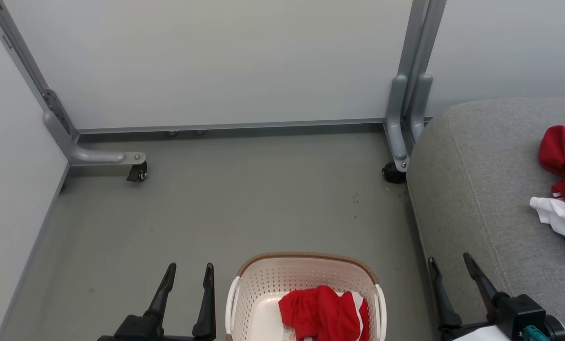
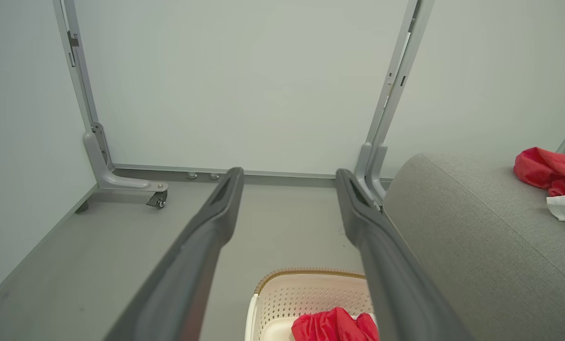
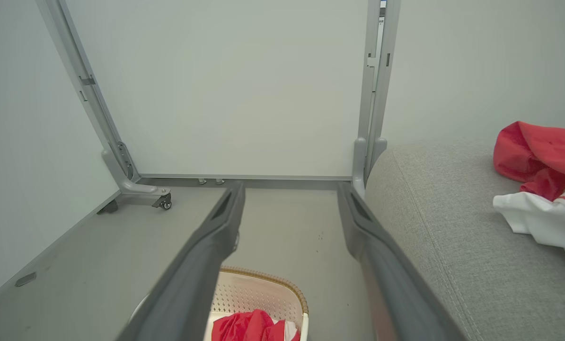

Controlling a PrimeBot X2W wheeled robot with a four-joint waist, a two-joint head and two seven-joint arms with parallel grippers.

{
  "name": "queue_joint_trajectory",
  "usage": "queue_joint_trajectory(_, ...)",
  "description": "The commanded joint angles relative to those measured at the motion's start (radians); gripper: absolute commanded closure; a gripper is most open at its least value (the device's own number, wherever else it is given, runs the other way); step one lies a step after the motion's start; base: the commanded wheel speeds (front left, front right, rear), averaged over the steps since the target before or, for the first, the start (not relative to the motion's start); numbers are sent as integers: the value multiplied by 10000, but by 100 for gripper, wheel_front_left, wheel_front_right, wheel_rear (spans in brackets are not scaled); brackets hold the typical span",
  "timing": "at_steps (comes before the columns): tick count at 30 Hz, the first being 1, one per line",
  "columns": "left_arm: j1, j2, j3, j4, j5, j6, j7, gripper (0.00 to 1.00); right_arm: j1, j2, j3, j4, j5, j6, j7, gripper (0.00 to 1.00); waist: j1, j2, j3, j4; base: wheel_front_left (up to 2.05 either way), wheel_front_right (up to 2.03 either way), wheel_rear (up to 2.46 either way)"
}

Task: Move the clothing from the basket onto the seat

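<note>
A red garment with a white edge (image 1: 322, 315) lies crumpled in the cream perforated basket (image 1: 306, 272) on the floor at the bottom middle of the head view. A second red-and-white garment (image 1: 564, 182) rests on the grey seat (image 1: 472, 189) at the right. My left gripper (image 1: 190, 274) stands open just left of the basket, nothing between its fingers. My right gripper (image 1: 450, 267) is open too, over the seat's near left edge. Both wrist views look past open fingers to the basket (image 2: 306, 296) (image 3: 254, 296) and the garment (image 2: 550, 177) (image 3: 538, 175) on the seat.
Pale partition panels close off the back and left. Their grey metal feet with castors (image 1: 138, 171) (image 1: 393, 173) stand on the grey floor (image 1: 244, 199) at the back left and beside the seat's far corner.
</note>
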Motion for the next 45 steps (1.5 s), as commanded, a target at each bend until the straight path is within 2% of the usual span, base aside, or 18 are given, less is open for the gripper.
queue_joint_trajectory(1, -199, 20, -43, -18, -42, 41, -8, 0, -144, -76, 0, -55, -89, -7, -33, 0, 1, 0, 275, 38, 0, 0, 0)
queue_joint_trajectory(7, -501, 20, -125, -7, -45, 10, -8, 0, -407, -162, -26, -138, -165, -7, -33, 0, 1, 0, 1003, 36, 0, 0, 0)
queue_joint_trajectory(11, -1216, 20, -160, -74, 54, -86, -8, 0, -1050, -167, -56, -359, -247, -7, -33, 0, 1, 0, 2113, 12, 0, 0, 0)
queue_joint_trajectory(19, -3316, 20, -408, 232, 414, -501, -8, 0, -2757, -118, -830, -699, -250, -7, -33, 0, 1, 0, 4578, -228, 0, 0, 0)
queue_joint_trajectory(26, -5036, 28, -866, 1074, 1197, -885, -9, 0, -3883, -193, -1138, -1099, -256, -7, -33, 0, 1, 0, 6173, -863, 0, 0, 0)
queue_joint_trajectory(28, -5503, 92, -1158, 1542, 1481, -967, -8, 0, -4196, -115, -1438, -1203, 113, -7, -33, 0, 1, 0, 6599, -1140, 0, 0, 0)
queue_joint_trajectory(33, -6833, 632, -2392, 2948, 2141, -1048, -6, 0, -4771, -47, -1552, -1599, 415, -5, -33, 0, 1, 0, 7660, -1806, 0, 0, 0)
queue_joint_trajectory(39, -8772, 1201, -4852, 5168, 1971, -1054, -8, 0, -5074, -14, -1917, -2175, 409, -5, -33, 0, 1, 0, 8819, -2496, 0, 0, 0)
queue_joint_trajectory(45, -10415, 1530, -7211, 7583, 1865, -1054, -8, 0, -5190, -3, -1822, -2723, 767, -5, -33, 0, 1, 0, 9790, -3101, 0, 0, 0)
